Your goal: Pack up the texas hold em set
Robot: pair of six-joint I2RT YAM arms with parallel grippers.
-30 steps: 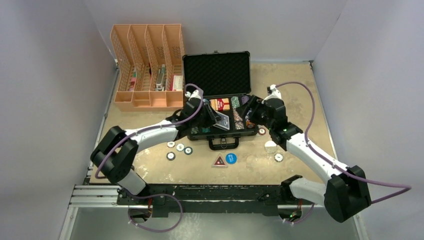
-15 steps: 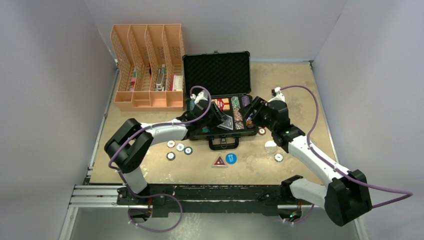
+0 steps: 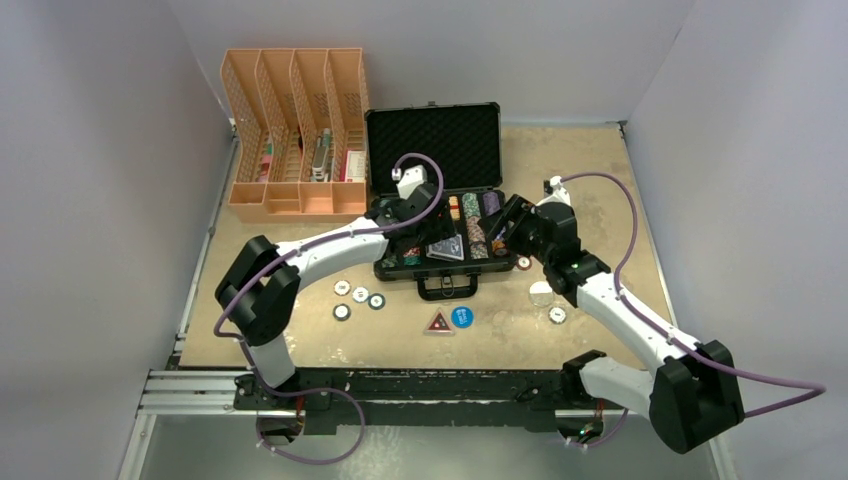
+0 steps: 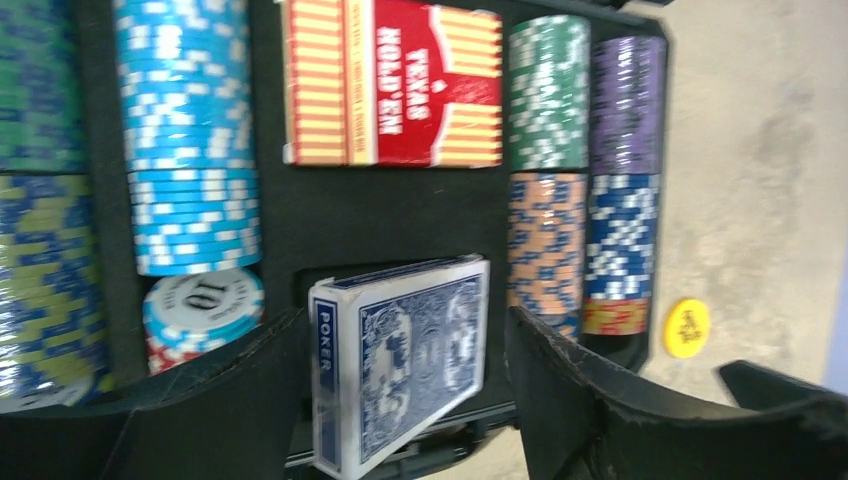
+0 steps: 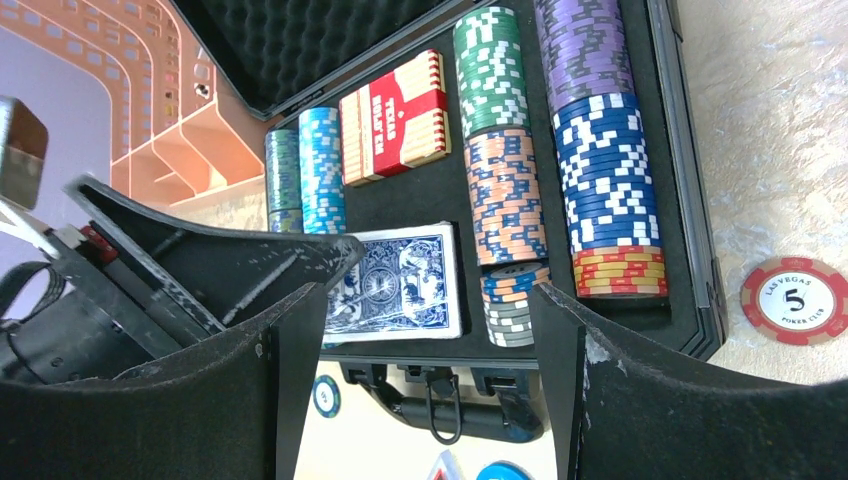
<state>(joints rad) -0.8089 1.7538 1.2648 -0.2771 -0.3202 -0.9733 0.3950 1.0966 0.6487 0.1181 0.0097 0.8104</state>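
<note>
The black case (image 3: 485, 150) lies open, its slots full of rows of poker chips (image 4: 190, 140). A red card deck (image 4: 395, 85) fills the far card slot. In the near slot a blue deck (image 4: 400, 360) rests tilted, one edge raised; it also shows in the right wrist view, blue deck (image 5: 395, 285). My left gripper (image 4: 400, 330) hangs over it, open, with a gap showing on the deck's right side. My right gripper (image 5: 420, 300) hovers open above the chip stacks at the case's right end, holding nothing.
An orange slotted organiser (image 3: 295, 135) stands at the back left. Loose chips (image 3: 359, 297) lie left of the handle, a red chip (image 5: 795, 298) and a yellow disc (image 4: 686, 327) to the right of the case. A blue disc (image 3: 462, 317) and a triangle marker (image 3: 438, 323) sit in front.
My left gripper has swung further over the case, opened and let go of the blue deck, which now rests in the near card slot. The right arm has barely moved.
</note>
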